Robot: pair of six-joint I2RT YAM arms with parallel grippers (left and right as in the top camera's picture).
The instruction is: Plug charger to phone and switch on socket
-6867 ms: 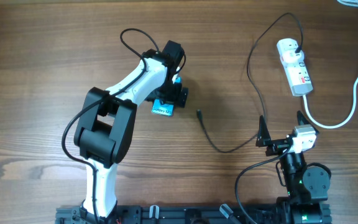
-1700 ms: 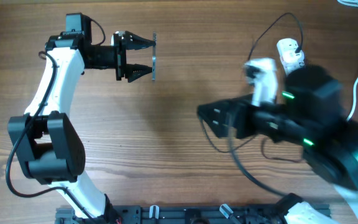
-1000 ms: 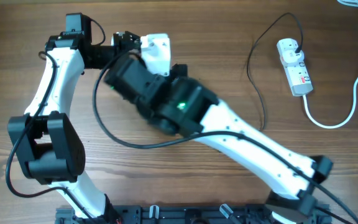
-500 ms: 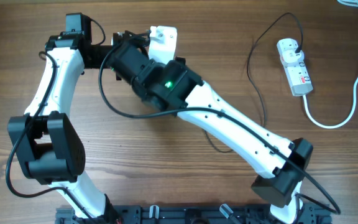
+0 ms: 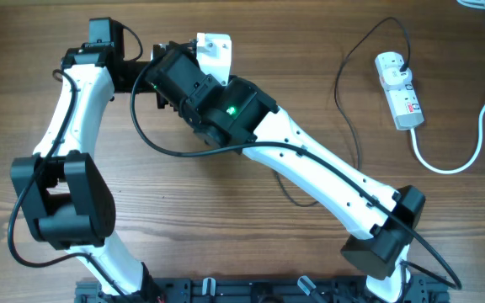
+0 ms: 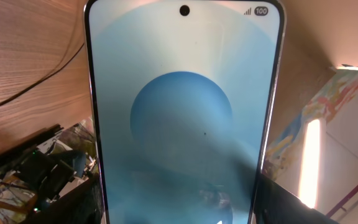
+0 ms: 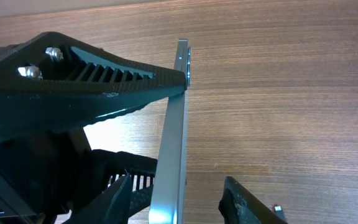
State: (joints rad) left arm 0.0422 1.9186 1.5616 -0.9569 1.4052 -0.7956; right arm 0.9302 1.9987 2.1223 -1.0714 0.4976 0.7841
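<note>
We're in a robotics lab, prob.: left arm (image 5: 70, 105) & right arm (image 5: 327, 181) on base rail (image 5: 251, 291), wood worktop (image 5: 23, 42).

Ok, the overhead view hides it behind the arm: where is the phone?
The phone is clamped in the left gripper, above the far-left part of the table, its edge right in front of the right gripper.

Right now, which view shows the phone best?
Left wrist: the phone fills the frame, screen face-on and lit blue. Right wrist shows only its thin edge, clamped between the left fingers. Overhead, the right arm covers it.
</note>
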